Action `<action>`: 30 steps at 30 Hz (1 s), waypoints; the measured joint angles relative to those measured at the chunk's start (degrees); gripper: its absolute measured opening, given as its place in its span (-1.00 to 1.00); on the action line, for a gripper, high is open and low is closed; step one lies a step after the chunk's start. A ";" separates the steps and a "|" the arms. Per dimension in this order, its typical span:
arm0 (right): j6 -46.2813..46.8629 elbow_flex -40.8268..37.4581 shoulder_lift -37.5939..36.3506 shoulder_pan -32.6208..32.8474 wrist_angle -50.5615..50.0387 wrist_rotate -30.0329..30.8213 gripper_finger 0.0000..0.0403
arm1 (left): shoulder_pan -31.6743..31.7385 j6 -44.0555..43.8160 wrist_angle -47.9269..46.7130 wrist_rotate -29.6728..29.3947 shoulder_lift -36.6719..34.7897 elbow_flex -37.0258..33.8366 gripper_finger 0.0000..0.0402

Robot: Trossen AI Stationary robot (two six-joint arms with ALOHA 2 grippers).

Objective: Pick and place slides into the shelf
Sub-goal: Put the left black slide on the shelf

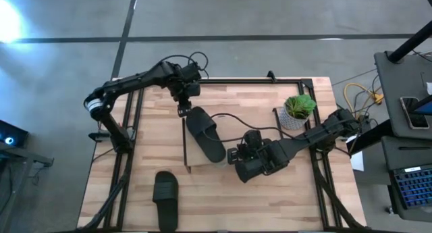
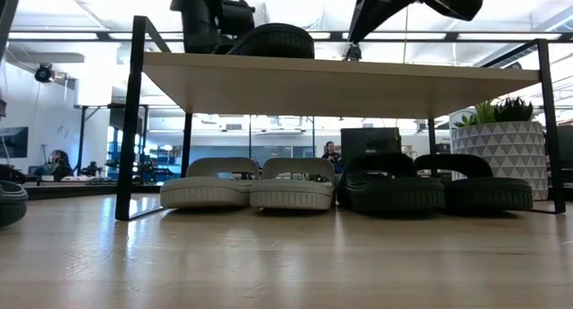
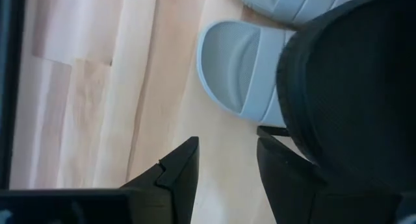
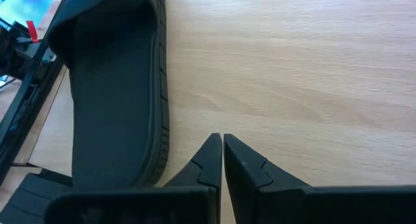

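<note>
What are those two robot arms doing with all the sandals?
They are stowing slides on a small shelf. Two grey and two black ones already sit under its board. The left end effector, open, is at the end of a black slide lying on top; the right end effector is shut beside it. Another black slide waits on the table.

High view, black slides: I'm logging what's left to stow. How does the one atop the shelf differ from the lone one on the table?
The shelf-top slide lies skewed on the shelf board; the lone slide lies roughly straight on the table. The open left gripper is at the shelf-top slide's end; neither it nor the right gripper is near the lone slide. Both are black, sole down.
</note>
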 joint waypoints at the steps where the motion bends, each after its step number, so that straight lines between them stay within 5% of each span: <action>1: 0.01 0.00 0.00 0.00 0.02 0.00 -0.96 | 0.00 0.04 0.03 0.00 0.52 0.00 -0.30; 9: 0.03 0.00 0.00 0.00 0.00 0.00 -0.96 | -0.14 1.36 2.41 1.58 1.92 2.03 -0.30; 21: 0.43 0.00 0.09 0.00 -0.22 0.02 -0.96 | -0.53 1.19 9.62 12.26 2.05 6.38 -0.30; 30: 2.04 0.00 0.09 1.58 -0.89 -0.02 -0.96 | 0.07 2.80 0.55 2.07 0.05 7.80 -0.30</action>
